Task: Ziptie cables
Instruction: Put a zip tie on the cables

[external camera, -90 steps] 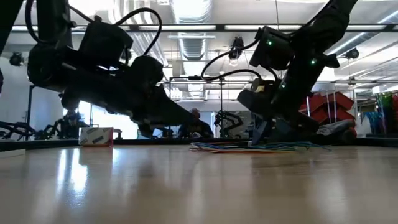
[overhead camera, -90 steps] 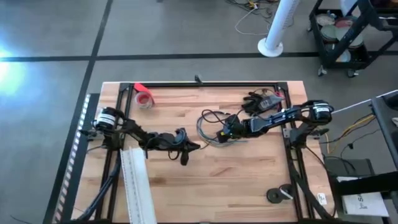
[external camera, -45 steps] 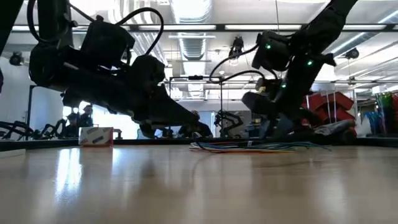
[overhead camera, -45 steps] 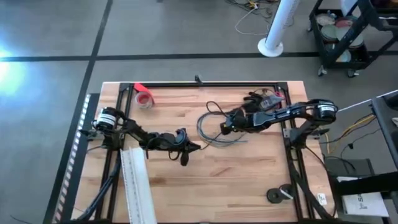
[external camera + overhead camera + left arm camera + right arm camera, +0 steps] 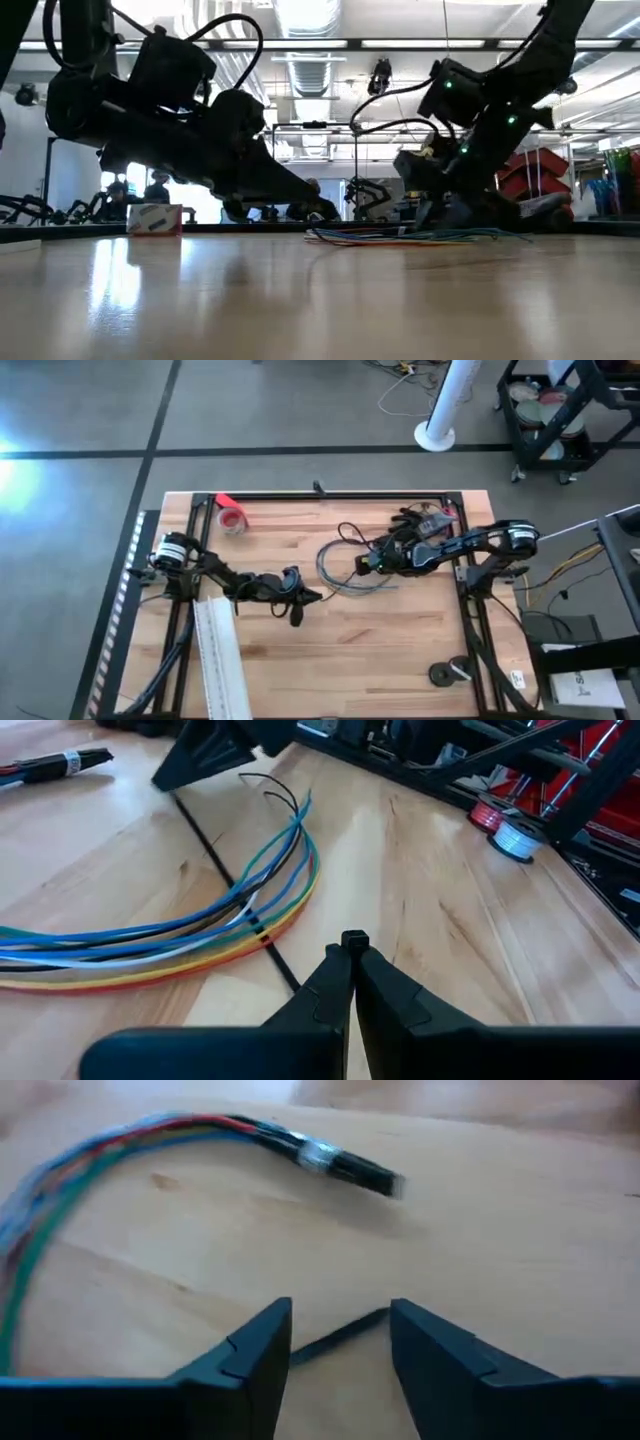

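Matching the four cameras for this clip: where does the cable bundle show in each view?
High view: cables at table centre, between both arms.
Low view: cables flat on the tabletop, right of centre.
Left wrist view: cables fanned ahead of the shut left end effector.
Right wrist view: cables, taped end.
Shared landmark: wooden tabletop.

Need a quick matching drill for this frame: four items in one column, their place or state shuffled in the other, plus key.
Column 1
1. left gripper
2. right gripper
3. cables
4. red tape roll

Column 2
A. open, fingers apart above the table
B. far left part of the table, near the back rail
C. shut and empty beside a black zip tie
D. fanned loose on the wood at mid-table

Pairs: 1-C, 2-A, 3-D, 4-B
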Action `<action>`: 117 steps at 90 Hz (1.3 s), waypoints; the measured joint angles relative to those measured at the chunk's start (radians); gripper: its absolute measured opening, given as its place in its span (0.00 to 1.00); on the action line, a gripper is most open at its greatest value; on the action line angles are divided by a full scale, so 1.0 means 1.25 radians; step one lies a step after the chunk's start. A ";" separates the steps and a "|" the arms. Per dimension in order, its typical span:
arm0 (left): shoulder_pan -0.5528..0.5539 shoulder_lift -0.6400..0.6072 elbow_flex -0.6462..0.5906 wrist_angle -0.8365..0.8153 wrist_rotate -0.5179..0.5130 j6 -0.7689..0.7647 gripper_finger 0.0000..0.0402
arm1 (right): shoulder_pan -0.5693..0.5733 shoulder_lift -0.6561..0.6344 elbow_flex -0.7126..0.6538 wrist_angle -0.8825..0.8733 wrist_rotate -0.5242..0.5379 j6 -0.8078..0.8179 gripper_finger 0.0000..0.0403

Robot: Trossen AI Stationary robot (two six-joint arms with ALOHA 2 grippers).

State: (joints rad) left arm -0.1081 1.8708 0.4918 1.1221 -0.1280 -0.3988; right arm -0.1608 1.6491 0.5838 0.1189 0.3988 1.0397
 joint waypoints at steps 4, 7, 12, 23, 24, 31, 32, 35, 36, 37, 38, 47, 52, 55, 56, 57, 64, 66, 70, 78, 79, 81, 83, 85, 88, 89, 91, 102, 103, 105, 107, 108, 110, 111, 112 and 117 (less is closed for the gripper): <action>0.000 0.000 0.000 0.000 0.000 0.004 0.00 | 0.002 0.005 -0.001 0.019 -0.006 0.002 0.35; 0.000 0.000 0.000 0.000 0.000 0.007 0.00 | 0.003 0.007 -0.002 0.033 -0.012 0.003 0.35; 0.000 0.000 0.000 0.000 0.000 0.013 0.00 | 0.008 0.009 -0.002 0.065 -0.027 -0.007 0.34; 0.000 0.000 0.000 0.000 0.000 0.015 0.00 | 0.009 0.010 0.002 0.085 -0.054 -0.015 0.32; 0.000 0.000 0.000 0.000 0.000 0.015 0.00 | 0.009 0.010 0.003 0.085 -0.055 -0.015 0.31; 0.000 0.000 0.000 0.000 0.000 0.015 0.00 | 0.009 0.012 0.009 0.089 -0.076 -0.015 0.30; 0.000 0.000 0.000 0.000 0.000 0.015 0.00 | 0.009 0.012 0.009 0.092 -0.080 -0.015 0.30; 0.000 0.000 0.000 0.000 0.000 0.015 0.00 | 0.009 0.012 0.009 0.100 -0.091 -0.015 0.29; 0.000 0.000 0.000 0.000 0.000 0.015 0.00 | 0.009 0.012 0.009 0.103 -0.094 -0.015 0.29; 0.000 0.000 0.000 0.000 0.000 0.015 0.00 | 0.009 0.012 0.009 0.106 -0.097 -0.015 0.29; 0.000 0.000 0.000 0.000 0.000 0.015 0.00 | 0.009 0.012 0.009 0.108 -0.100 -0.015 0.29; 0.000 0.000 0.000 0.000 0.000 0.015 0.00 | 0.010 0.012 0.009 0.117 -0.119 -0.007 0.27; 0.000 0.000 0.000 0.000 0.000 0.013 0.00 | 0.010 0.012 0.009 0.114 -0.127 0.005 0.27; 0.000 0.000 0.000 -0.001 0.000 0.012 0.00 | 0.010 0.012 0.009 0.109 -0.129 0.013 0.26; 0.000 0.000 0.000 0.000 0.000 0.012 0.00 | 0.010 0.012 0.010 0.107 -0.130 0.015 0.26; 0.000 0.000 0.000 0.000 0.000 0.012 0.00 | 0.010 0.012 0.010 0.105 -0.130 0.016 0.26; 0.000 0.000 0.000 -0.001 0.000 0.012 0.00 | 0.010 0.002 0.011 0.078 -0.129 0.010 0.26; 0.000 0.000 0.000 -0.001 0.000 0.012 0.00 | 0.009 -0.004 0.011 0.064 -0.124 0.003 0.27; 0.000 0.000 0.000 -0.001 0.000 0.010 0.00 | 0.006 -0.019 0.011 0.033 -0.104 -0.013 0.27; 0.000 0.000 -0.001 -0.002 0.000 0.009 0.00 | -0.012 -0.059 0.009 -0.039 -0.058 -0.037 0.29; 0.000 0.000 -0.001 -0.002 0.000 0.009 0.00 | -0.014 -0.064 0.009 -0.047 -0.049 -0.039 0.29; 0.000 0.000 -0.001 -0.002 0.000 0.008 0.00 | -0.020 -0.074 0.009 -0.063 -0.035 -0.046 0.29; 0.000 0.000 -0.001 -0.002 0.000 0.006 0.00 | -0.026 -0.084 0.009 -0.080 -0.026 -0.051 0.29; 0.000 0.000 -0.001 -0.002 0.000 0.005 0.00 | -0.032 -0.094 0.009 -0.095 -0.017 -0.055 0.30; 0.000 0.000 -0.001 -0.003 0.000 0.005 0.00 | -0.038 -0.103 0.009 -0.112 -0.010 -0.063 0.30; 0.000 0.000 -0.001 -0.003 0.000 0.005 0.00 | -0.041 -0.104 0.009 -0.114 -0.009 -0.066 0.30; 0.000 0.000 -0.001 -0.003 0.000 0.005 0.00 | -0.045 -0.106 0.008 -0.115 -0.010 -0.071 0.30; 0.000 0.000 -0.001 -0.003 0.000 0.004 0.00 | -0.049 -0.108 0.005 -0.114 -0.011 -0.095 0.28; 0.000 0.000 -0.001 -0.003 0.000 0.004 0.00 | -0.049 -0.108 0.005 -0.113 -0.011 -0.096 0.28; 0.000 0.000 -0.001 -0.003 0.000 0.004 0.00 | -0.048 -0.108 0.006 -0.112 -0.011 -0.098 0.28; 0.000 0.000 -0.001 -0.003 0.000 0.004 0.00 | -0.048 -0.108 0.006 -0.113 -0.011 -0.099 0.27; 0.000 0.000 -0.001 -0.003 0.000 0.004 0.00 | -0.048 -0.108 0.006 -0.114 -0.012 -0.099 0.27; 0.000 0.000 -0.001 -0.003 0.000 0.004 0.00 | -0.048 -0.108 0.006 -0.115 -0.015 -0.099 0.27; 0.000 0.000 -0.001 -0.003 0.000 0.004 0.00 | -0.048 -0.108 0.006 -0.115 -0.019 -0.099 0.26; 0.000 0.000 -0.001 -0.003 0.000 0.004 0.00 | -0.048 -0.108 0.006 -0.115 -0.023 -0.099 0.26; 0.000 0.000 -0.001 -0.004 -0.001 0.004 0.00 | -0.048 -0.108 0.006 -0.114 -0.051 -0.108 0.25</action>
State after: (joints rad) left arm -0.1078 1.8702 0.4904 1.1177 -0.1287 -0.3943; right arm -0.2207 1.5146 0.5907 -0.0240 0.3356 0.9051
